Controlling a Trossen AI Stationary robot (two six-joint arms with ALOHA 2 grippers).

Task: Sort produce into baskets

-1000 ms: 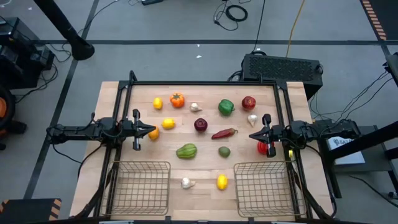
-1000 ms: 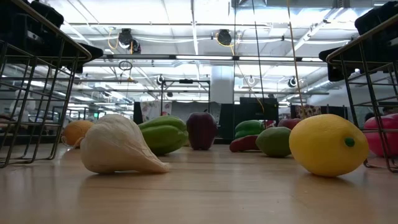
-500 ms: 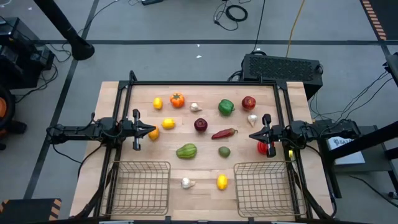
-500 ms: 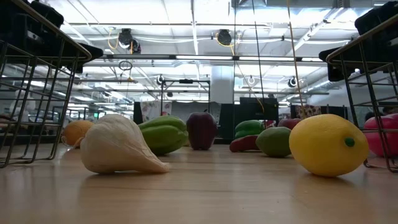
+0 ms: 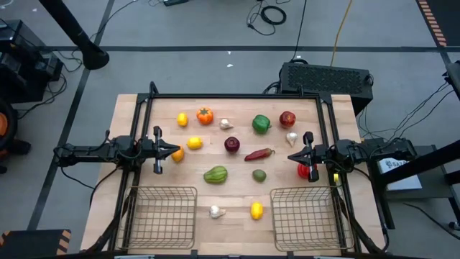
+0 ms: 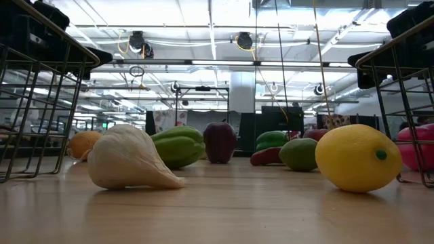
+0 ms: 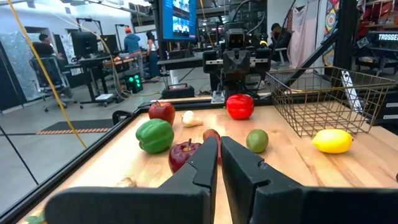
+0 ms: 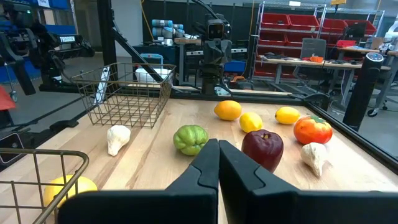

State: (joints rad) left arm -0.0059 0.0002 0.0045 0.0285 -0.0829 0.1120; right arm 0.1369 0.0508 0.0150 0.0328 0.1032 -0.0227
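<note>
Produce: orange (image 5: 177, 153) sits below your left claw (image 5: 158, 150), frame left; both claws together, empty. Right claw (image 5: 309, 156) beside red pepper (image 5: 302, 170).

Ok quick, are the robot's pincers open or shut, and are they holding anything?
Left pincer: shut, holding nothing.
Right pincer: shut, holding nothing.

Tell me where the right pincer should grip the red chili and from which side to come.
Grip the red chili across its thicker middle, coming straight down from above. It lies flat and long on the table, running roughly left to right with open wood around it, so fingers set across its narrow width should close cleanly. The right pincer waits shut, close to its right.
</note>
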